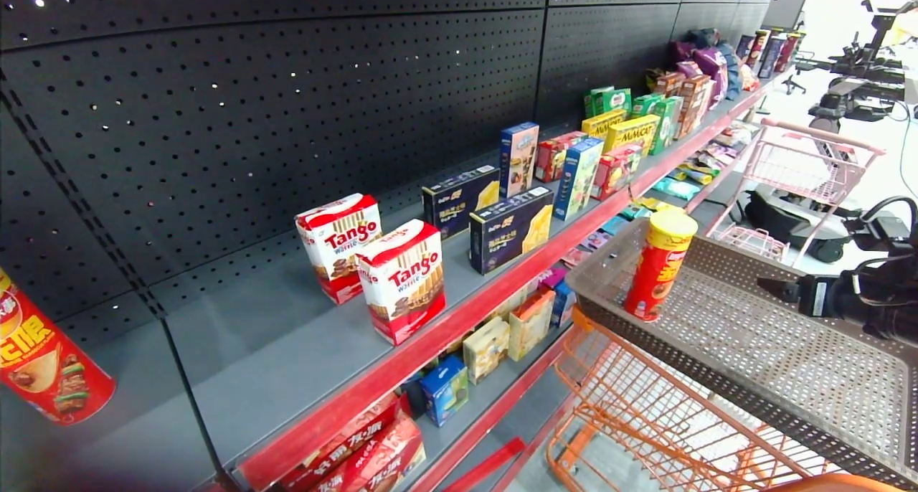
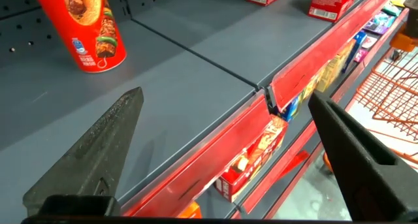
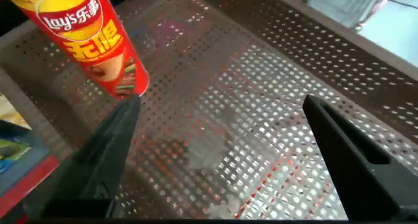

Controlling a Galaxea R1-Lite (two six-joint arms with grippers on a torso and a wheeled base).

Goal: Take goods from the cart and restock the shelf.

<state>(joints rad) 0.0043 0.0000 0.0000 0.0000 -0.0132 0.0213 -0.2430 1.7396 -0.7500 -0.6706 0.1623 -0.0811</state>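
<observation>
One can (image 1: 658,266) stands on the cart tray (image 1: 774,363) — a second can (image 1: 43,356) on the shelf (image 1: 287,356), leftmost.

Left hand (image 2: 225,96): two dark grey fingers (image 2: 91,159), wedge-shaped and tapering to blunt tips, with matte, finely grained faces. Right hand (image 3: 221,101): same pair of tapered fingers (image 3: 353,152), black, with clean straight edges. Right arm (image 1: 868,302) in head view: black housing with a pale grey block near its front end. A thick black cable (image 1: 893,206) loops above it.
</observation>
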